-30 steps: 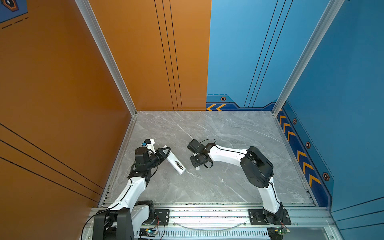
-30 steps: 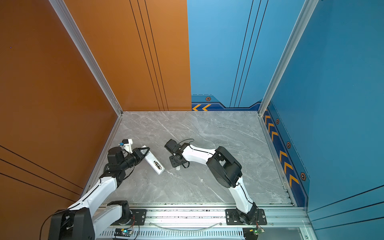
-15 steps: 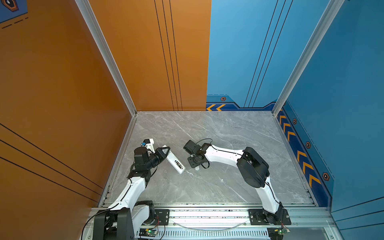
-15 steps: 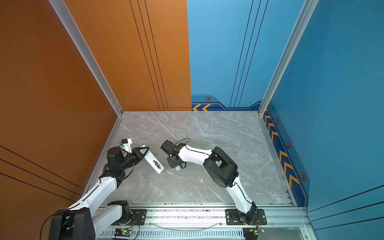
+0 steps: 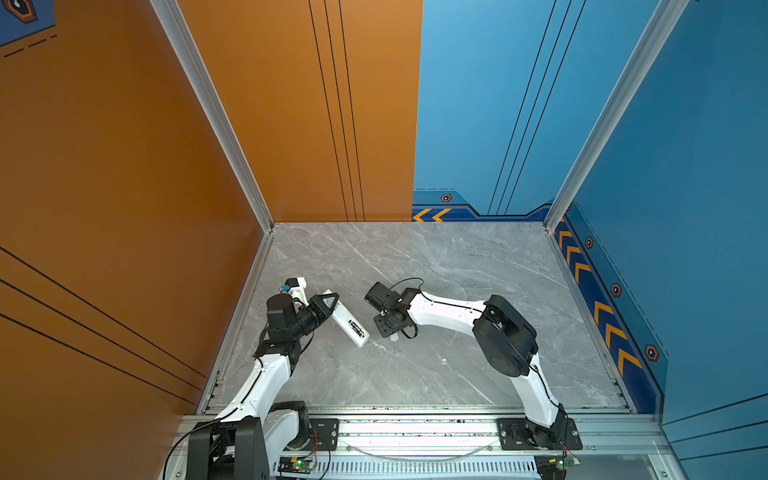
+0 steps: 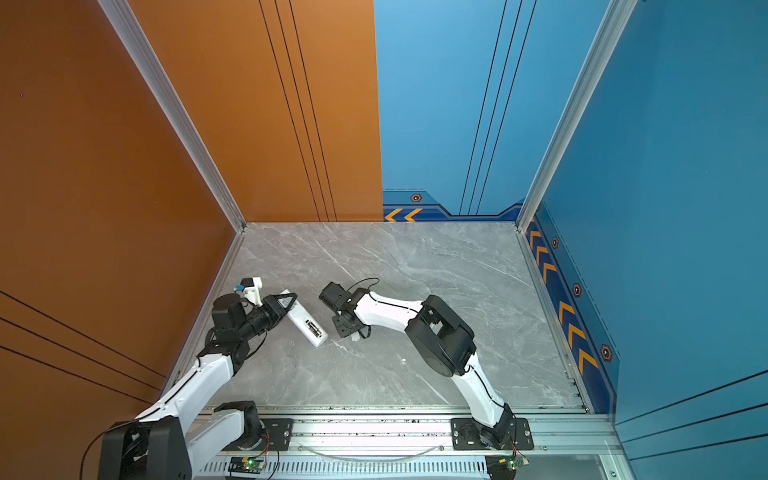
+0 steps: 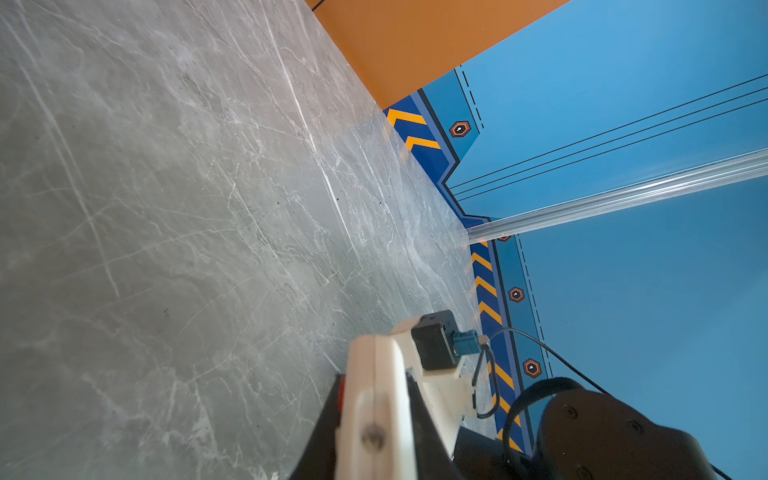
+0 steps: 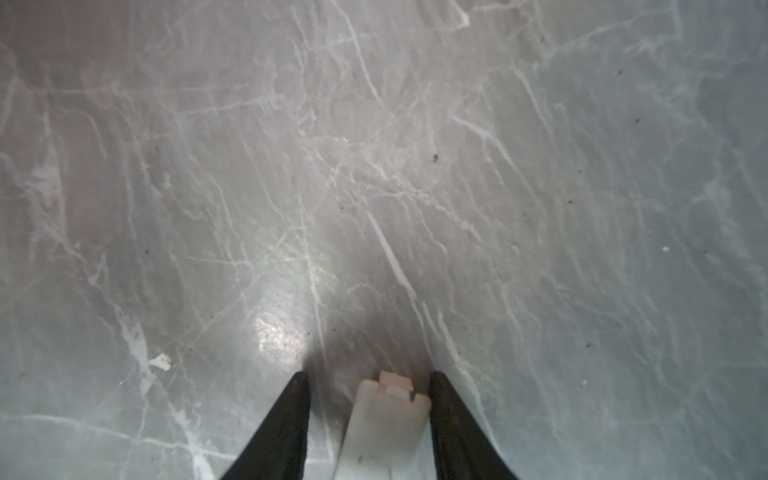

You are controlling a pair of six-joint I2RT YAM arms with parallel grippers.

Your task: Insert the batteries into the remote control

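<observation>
- Left tool (image 5: 330, 301): closed on the far end of the remote control (image 5: 348, 321). The remote control slants down toward the bench (image 5: 457, 270), plain back upward. Whether its lower end touches the bench cannot be told.
- Battery bay (image 5: 358, 328): an uncovered dark rectangular recess near the lower end of the remote control, with pale marks inside. The batteries cannot be made out singly. None lies loose on the bench in both top views, so they are probably seated.
- Right tool (image 8: 368, 376): pointing down at the bench, jaws partway apart astride the bay cover (image 8: 386, 428). One finger lies against the cover's edge and a gap shows at the other, so the cover is not clamped.
- Step in hand (judged): taking up the cover to close the bay.
- Next move (judged): narrow the jaws on the cover's long edges and lift. Then align its tab end with the bay while the left tool steadies the remote control.
- Materials: the cover is a thin, slightly curved white plastic plate with a small square latch tab, smooth and apt to skid. The remote control is a rigid white plastic bar. The bench is glossy grey with white stone-like veining.
</observation>
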